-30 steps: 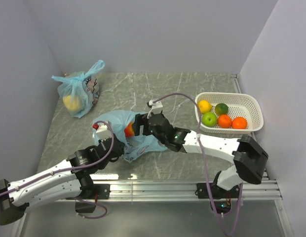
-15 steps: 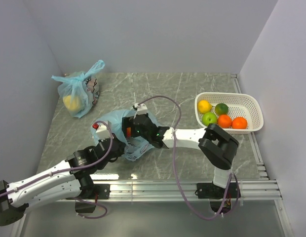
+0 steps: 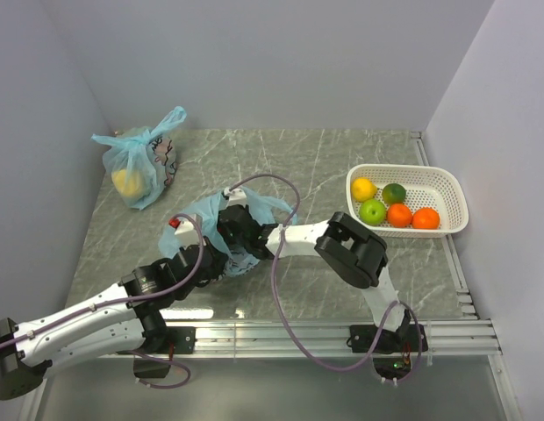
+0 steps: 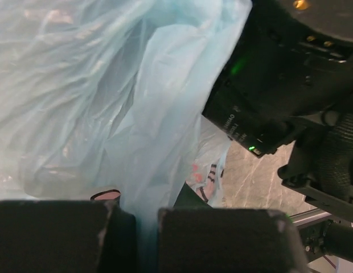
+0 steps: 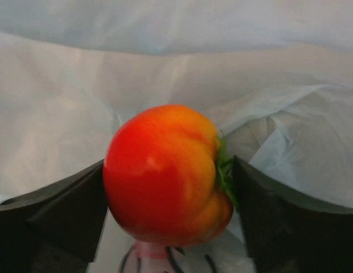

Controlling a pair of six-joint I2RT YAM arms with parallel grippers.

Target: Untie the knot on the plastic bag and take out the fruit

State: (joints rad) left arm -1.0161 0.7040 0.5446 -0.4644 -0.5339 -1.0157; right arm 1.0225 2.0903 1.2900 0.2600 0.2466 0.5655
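The plastic bag [image 3: 263,209] lies slumped left of the middle of the marble table [image 3: 342,149], its mouth turned toward the right arm and its film bunched up, well in from every edge. The left gripper [image 4: 145,239] is pinched fully together at the bag's near left side, with a fold of light-blue film caught between its fingers [image 4: 51,236].

The right gripper [image 5: 168,170] is pushed into the bag's mouth. Its fingers [image 5: 57,216] stand wide apart with the red fruit [image 5: 159,165] filling the gap, green calyx against the right pad. As far as the wrist view shows, both pads meet the fruit's sides and it is held. From above this hand is buried in film.

The right arm's elbow [image 3: 351,250] is folded over the bare stretch between the bag and the white basket [image 3: 411,170]. The basket sits close to the table's right edge, beside the right wall [image 3: 500,132], and holds five fruits [image 3: 399,214]. Open marble runs behind the bag to the back wall. A second blue bag [image 3: 140,167], knotted and showing yellow, stands in the far left corner against the left wall [image 3: 44,132], well apart from both grippers. The near edge is closed off by the mounting rail [image 3: 281,333].
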